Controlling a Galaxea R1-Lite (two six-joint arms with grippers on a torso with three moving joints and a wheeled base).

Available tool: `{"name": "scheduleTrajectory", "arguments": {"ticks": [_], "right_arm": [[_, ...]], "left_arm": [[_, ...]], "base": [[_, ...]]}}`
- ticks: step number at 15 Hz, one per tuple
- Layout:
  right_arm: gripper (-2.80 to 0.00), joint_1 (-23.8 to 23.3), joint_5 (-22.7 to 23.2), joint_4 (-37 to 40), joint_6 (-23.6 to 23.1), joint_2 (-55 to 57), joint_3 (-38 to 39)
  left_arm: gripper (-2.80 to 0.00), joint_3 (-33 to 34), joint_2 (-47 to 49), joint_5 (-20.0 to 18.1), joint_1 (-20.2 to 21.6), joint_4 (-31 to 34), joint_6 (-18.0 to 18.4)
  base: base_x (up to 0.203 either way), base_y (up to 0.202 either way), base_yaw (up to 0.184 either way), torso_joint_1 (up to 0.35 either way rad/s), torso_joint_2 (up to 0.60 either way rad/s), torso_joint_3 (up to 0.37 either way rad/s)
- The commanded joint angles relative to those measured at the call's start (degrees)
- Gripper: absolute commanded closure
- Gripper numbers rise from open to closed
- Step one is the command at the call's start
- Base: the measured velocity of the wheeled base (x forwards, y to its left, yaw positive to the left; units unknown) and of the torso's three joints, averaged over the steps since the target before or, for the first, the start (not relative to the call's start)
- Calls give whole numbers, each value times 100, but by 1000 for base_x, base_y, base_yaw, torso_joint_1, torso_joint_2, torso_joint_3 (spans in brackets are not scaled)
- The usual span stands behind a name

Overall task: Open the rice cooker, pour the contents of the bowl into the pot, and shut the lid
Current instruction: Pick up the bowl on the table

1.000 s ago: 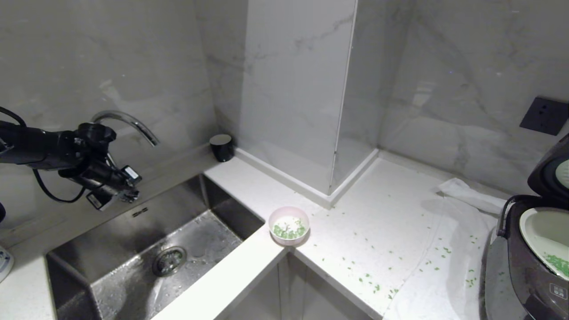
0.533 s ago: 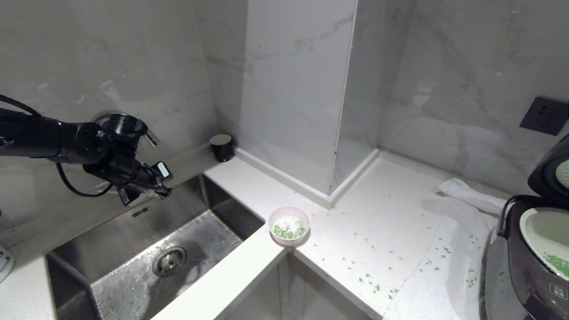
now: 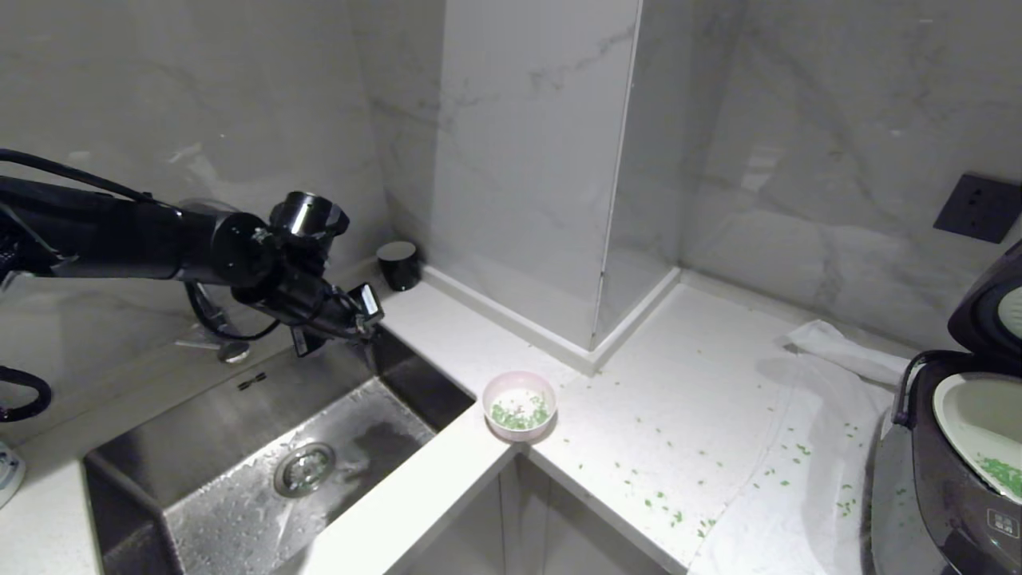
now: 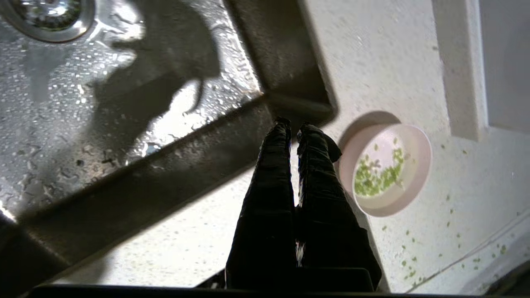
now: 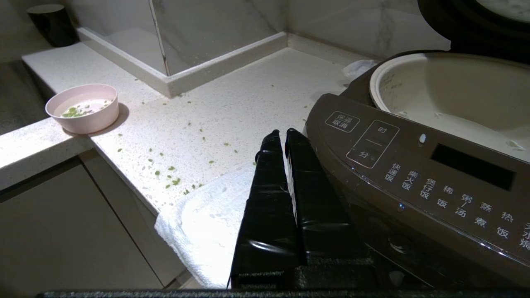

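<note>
1. Left gripper (image 3: 363, 318), fingers pressed together and empty, left of centre, over the sink (image 3: 263, 447) back corner.
2. Bowl (image 3: 519, 406) with green bits (image 3: 519, 414), lower right of it, on the counter (image 3: 687, 383).
3. Rice cooker (image 3: 954, 471), lid (image 3: 986, 307) raised, far right edge.
4. Right gripper (image 5: 280, 138), closed, beside cooker front.

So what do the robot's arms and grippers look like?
The left arm is a glossy black tube with a round shiny cap at the wrist and a thin black cable looping beneath. The left gripper and right gripper each have two long, tapered black fingers wrapped in shiny, wrinkled tape-like covering, with rounded tips.
</note>
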Motion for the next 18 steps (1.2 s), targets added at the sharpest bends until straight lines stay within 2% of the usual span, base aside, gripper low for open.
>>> {"name": "scheduleTrajectory", "arguments": {"ticks": [1,4,8,12,15,18], "right_arm": [[0,2,2,-4,-2,-3,9],[0,2,2,-4,-2,-2,9],[0,2,2,-4,-2,-4,9],[0,2,2,-4,-2,-4,9],[0,2,2,-4,-2,5,9],[0,2,2,-4,-2,-4,9]], "left_arm": [[0,-167,195,61,-405,18,-27],[0,-337,422,347,-854,19,-28],[0,-368,670,446,-1296,7,-28],[0,-517,952,698,-1561,6,-36],[0,-578,911,721,-1650,12,-59],[0,-35,304,725,-1657,12,-66]], "base": [[0,0,0,0,0,0],[0,0,0,0,0,0],[0,0,0,0,0,0],[0,0,0,0,0,0],[0,0,0,0,0,0],[0,0,0,0,0,0]]}}
